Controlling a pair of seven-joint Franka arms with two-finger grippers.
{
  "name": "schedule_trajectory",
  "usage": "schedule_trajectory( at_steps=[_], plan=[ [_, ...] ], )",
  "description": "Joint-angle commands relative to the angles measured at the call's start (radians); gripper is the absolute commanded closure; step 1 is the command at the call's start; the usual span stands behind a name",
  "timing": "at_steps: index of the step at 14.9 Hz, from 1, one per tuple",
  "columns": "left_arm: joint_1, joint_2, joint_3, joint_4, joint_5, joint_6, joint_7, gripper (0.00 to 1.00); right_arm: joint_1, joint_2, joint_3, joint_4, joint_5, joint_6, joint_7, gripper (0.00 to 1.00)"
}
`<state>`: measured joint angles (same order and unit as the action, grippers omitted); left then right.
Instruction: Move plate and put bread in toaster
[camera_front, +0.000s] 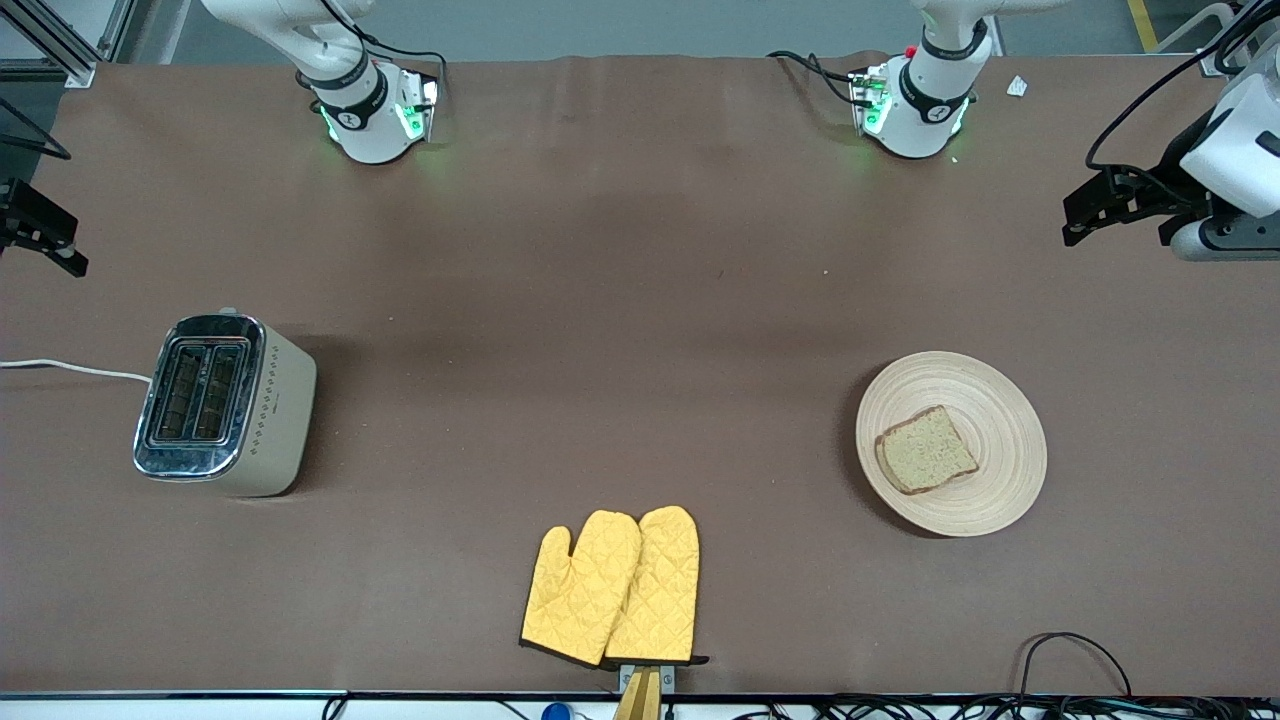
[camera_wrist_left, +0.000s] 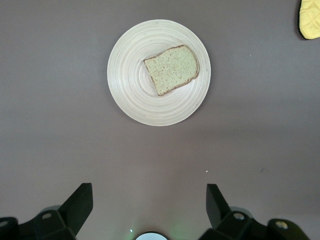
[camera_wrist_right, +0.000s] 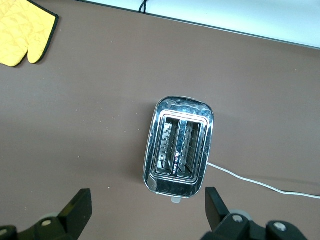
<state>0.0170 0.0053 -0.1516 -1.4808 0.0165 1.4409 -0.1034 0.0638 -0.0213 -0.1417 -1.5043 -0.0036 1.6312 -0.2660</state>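
The pale wooden plate (camera_front: 990, 400) lies toward the left arm's end of the table, with the brown bread slice (camera_front: 925, 450) flat on it. The cream toaster (camera_front: 225, 405) stands toward the right arm's end, its two chrome slots empty. My left gripper (camera_front: 1110, 205) is open and empty, up in the air at its end of the table; its view shows the plate (camera_wrist_left: 130, 90) and bread (camera_wrist_left: 171, 69) well ahead of its fingertips (camera_wrist_left: 150, 200). My right gripper (camera_front: 40, 235) is open and empty, raised at its own end; the toaster (camera_wrist_right: 178, 145) lies just ahead of it (camera_wrist_right: 147, 205).
A pair of yellow oven mitts (camera_front: 612, 585) lies at the table edge nearest the front camera, midway between toaster and plate; it also shows in both wrist views (camera_wrist_left: 310, 17) (camera_wrist_right: 22, 32). The toaster's white cord (camera_front: 70, 368) runs off the right arm's end.
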Motion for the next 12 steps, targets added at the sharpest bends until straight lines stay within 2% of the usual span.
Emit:
schedule_trajectory(
  at_steps=[1,6,8,12],
  plan=[
    [0.003,0.002,0.0,0.02,-0.004,-0.019,0.013,0.0,0.001,-0.029,0.001,-0.03,0.014,0.001,0.005,0.0],
    [0.004,0.025,0.026,0.028,-0.009,-0.014,0.013,0.0,-0.001,-0.029,0.001,-0.03,0.014,0.001,0.005,0.0],
    [0.004,0.086,0.044,0.083,-0.013,-0.014,0.014,0.0,0.001,-0.028,0.001,-0.03,0.014,0.001,0.005,0.0],
    [0.02,0.171,0.104,0.082,-0.119,0.028,0.114,0.0,-0.001,-0.028,0.001,-0.03,0.014,0.003,0.005,0.0]
  ],
)
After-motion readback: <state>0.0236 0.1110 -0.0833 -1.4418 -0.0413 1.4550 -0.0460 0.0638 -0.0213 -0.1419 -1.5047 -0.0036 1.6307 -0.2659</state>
